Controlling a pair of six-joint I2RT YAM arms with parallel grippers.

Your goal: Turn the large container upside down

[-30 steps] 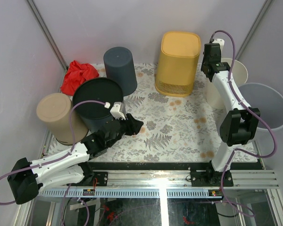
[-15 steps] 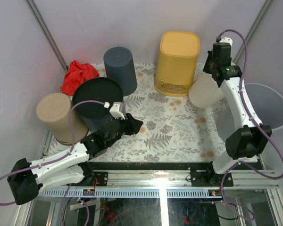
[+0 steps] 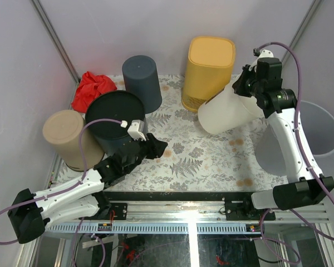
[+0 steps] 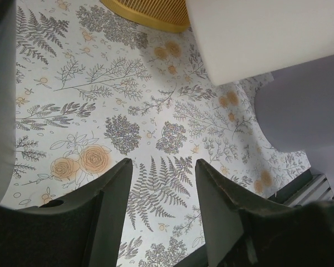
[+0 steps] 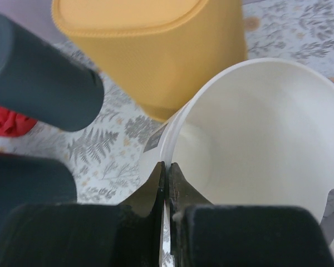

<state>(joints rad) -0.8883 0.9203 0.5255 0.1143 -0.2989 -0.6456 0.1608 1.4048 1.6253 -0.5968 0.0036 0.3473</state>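
Here, the large cream-white plastic container hung tilted at the right of the floral-patterned surface. Its open mouth faced up and to the right, and its closed base pointed down and to the left. The base lay just in front of the inverted yellow perforated plastic bin. Whether the base touched the surface could not be told.

The right gripper was closed on the container's rim. In the right wrist view, one finger lay inside the wall and the other outside, with the rim pinched between them. A small dark label showed on the outer wall just beside the fingers.

The left gripper hovered low over the middle of the surface. Its jaws were parted and held nothing. In the left wrist view, only fern and rose print showed between the fingers. The container's side filled the upper right of that view.

Behind the left arm stood an upright black round bin. An inverted dark grey cylindrical bin stood just behind it. An inverted tan cylindrical bin stood at the left edge, touching the black bin. A crumpled red cloth lay at the far left corner. A pale grey round bin stood on the surface at its right edge, partly hidden by the right arm.
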